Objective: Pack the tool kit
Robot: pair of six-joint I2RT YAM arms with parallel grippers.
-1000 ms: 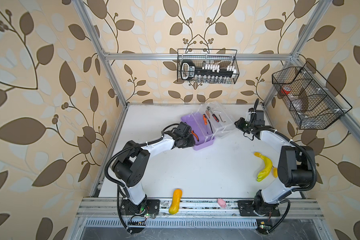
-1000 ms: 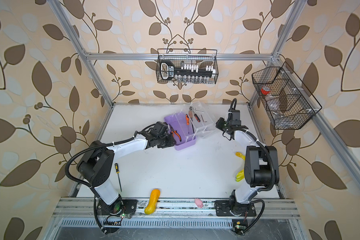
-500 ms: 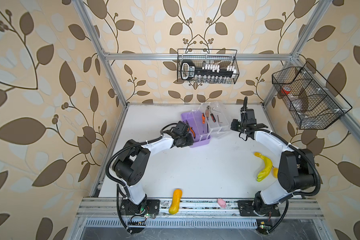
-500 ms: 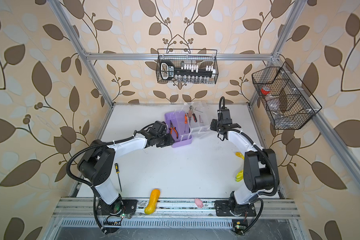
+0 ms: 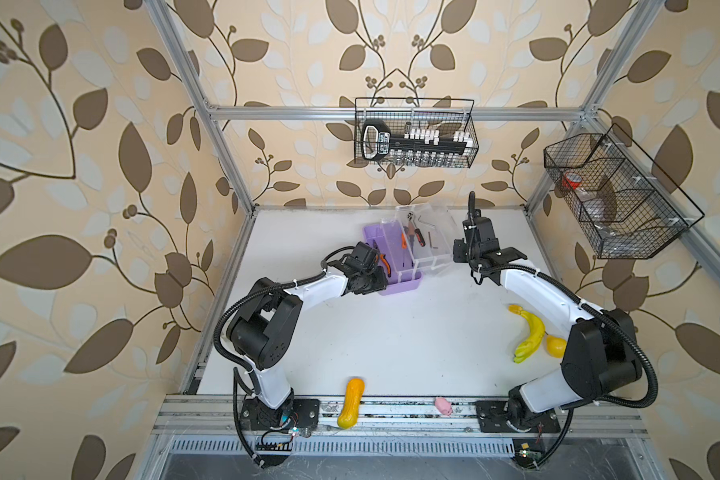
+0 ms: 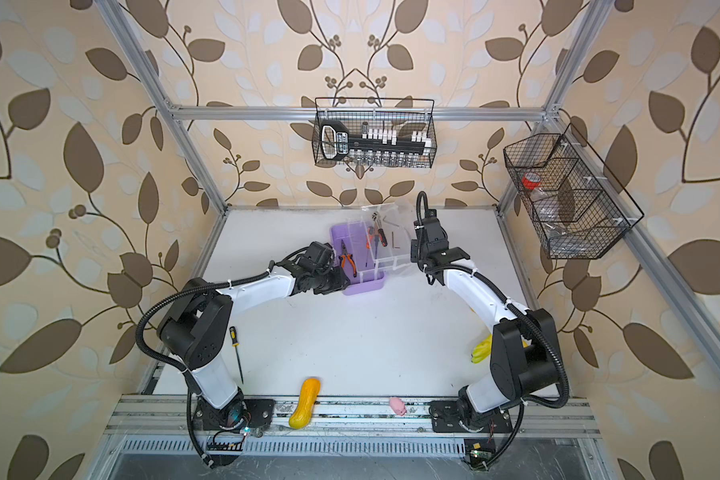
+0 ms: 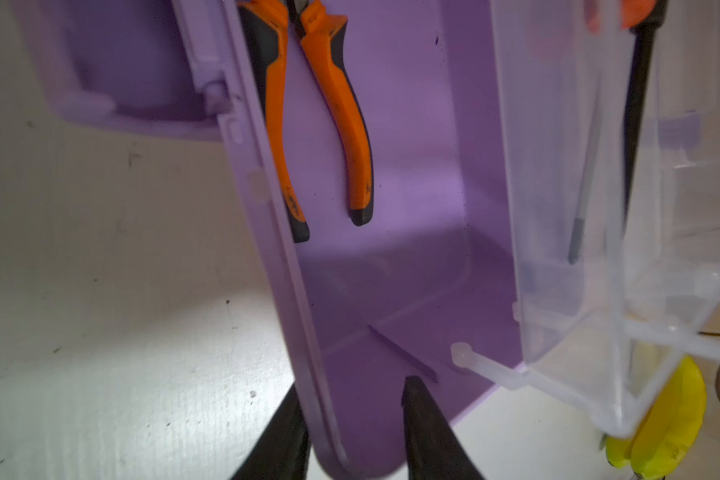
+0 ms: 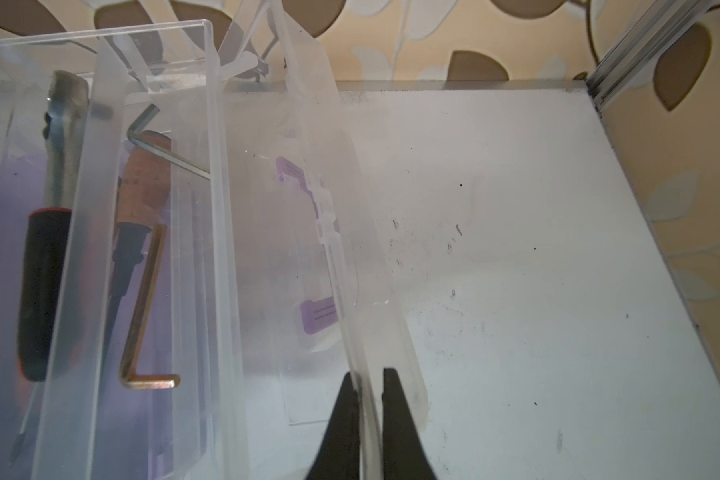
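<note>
- Well, the tool kit [image 5: 400, 286] sits open at the back middle of the counter [image 5: 391, 340], with orange pliers [image 7: 321, 124] lying on its lilac floor.
- Its clear inner tray [image 8: 221, 249] rides above the side of the box nearer my right arm. It carries hex keys [image 8: 142, 316] and a black-handled driver [image 8: 42, 291].
- The clear lid [image 8: 337, 266] stands tilted up because my right end effector [image 8: 368, 374] is pinched almost closed on its free edge. I think I hold it this way to swing it.
- My left end effector [image 7: 350, 386] is partly open astride the box's long wall near a corner. One finger is outside against the wall and the other is inside, apart from it. I read this as bracing so the box won't slide.
- Farther out, a loose screwdriver [image 6: 237, 353] lies beside my left arm's base, so packing looks unfinished.
</note>
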